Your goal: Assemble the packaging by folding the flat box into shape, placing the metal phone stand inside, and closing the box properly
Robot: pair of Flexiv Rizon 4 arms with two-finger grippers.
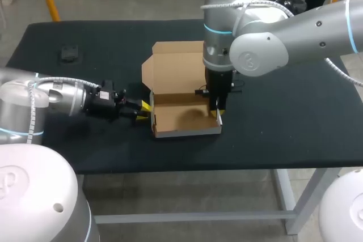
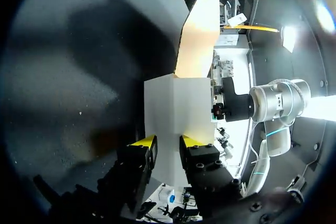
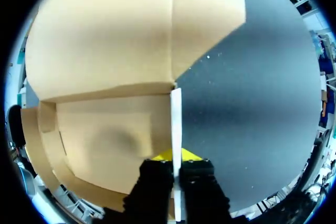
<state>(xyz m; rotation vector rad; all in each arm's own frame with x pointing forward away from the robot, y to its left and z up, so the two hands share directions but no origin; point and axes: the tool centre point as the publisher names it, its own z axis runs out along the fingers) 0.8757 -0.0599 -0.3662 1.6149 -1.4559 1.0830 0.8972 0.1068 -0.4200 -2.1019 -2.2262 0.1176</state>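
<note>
open tan cardboard box (image 1: 178,80), matte black table (image 1: 295,117)

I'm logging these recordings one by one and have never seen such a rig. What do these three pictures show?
Two robot arms stand at a black table. One picture looks down from above and behind them; the two round ones come from a camera on each wrist. An open cardboard box lies on the table, lid folded back, nothing visible inside. The left gripper is closing on the box's left wall from the side; the right gripper pinches its right wall from above. A small dark object, too small to identify, lies toward the far left corner.
</note>
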